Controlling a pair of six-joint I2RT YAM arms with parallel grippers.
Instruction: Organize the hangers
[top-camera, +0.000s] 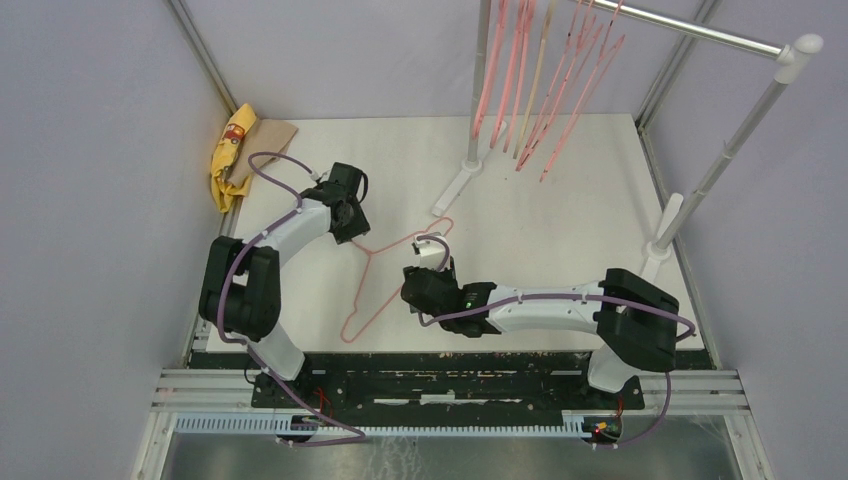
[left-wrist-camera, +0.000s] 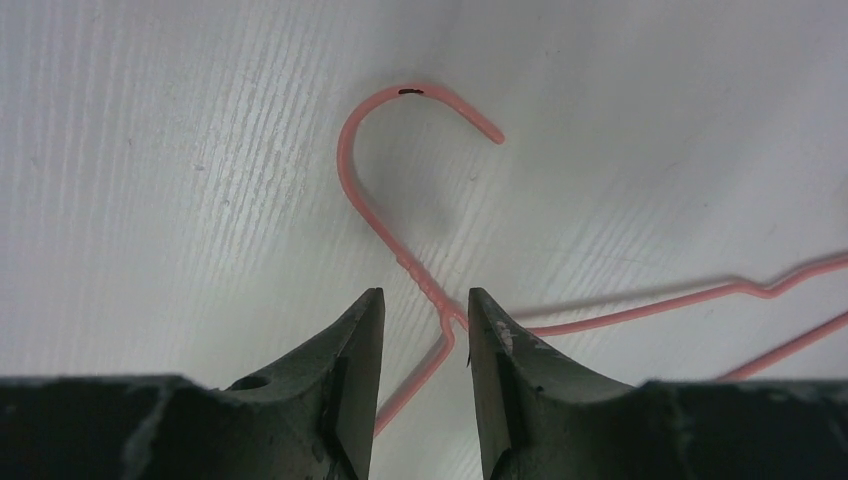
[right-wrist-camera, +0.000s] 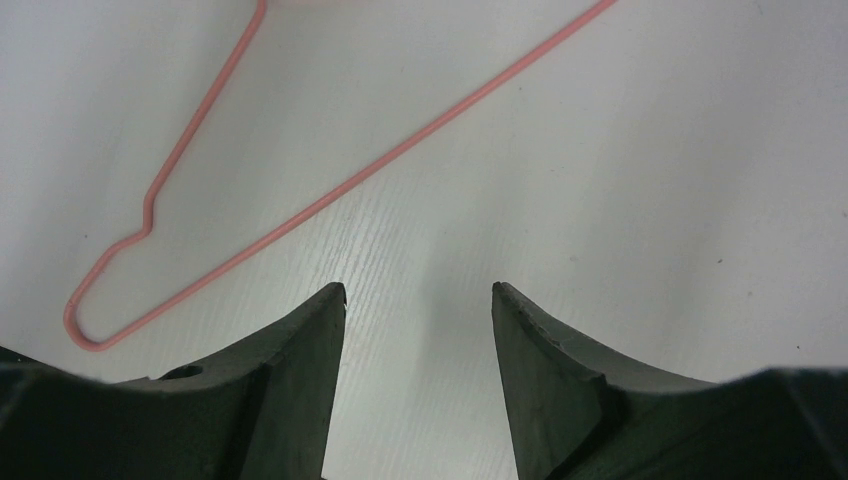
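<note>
A thin pink wire hanger (top-camera: 390, 243) lies flat on the white table (top-camera: 560, 220). My left gripper (top-camera: 352, 236) is open over its neck. In the left wrist view the twisted neck (left-wrist-camera: 428, 288) sits between the two fingertips of the left gripper (left-wrist-camera: 425, 297), and the hook (left-wrist-camera: 400, 95) curves ahead of them. My right gripper (top-camera: 412, 292) is open and empty beside the hanger's lower bar. The right wrist view shows the right gripper (right-wrist-camera: 418, 290) above bare table, with the hanger's bar (right-wrist-camera: 350, 180) and one corner (right-wrist-camera: 95, 335) ahead. Several pink hangers (top-camera: 505, 70) and a beige one (top-camera: 540, 60) hang from the rail.
The white-and-silver rail stand has its rail (top-camera: 700, 35) at the back right, one foot (top-camera: 455, 190) near mid-table and one foot (top-camera: 665, 235) at the right edge. A yellow cloth (top-camera: 230, 150) and a tan cloth (top-camera: 275, 135) lie at the back left corner.
</note>
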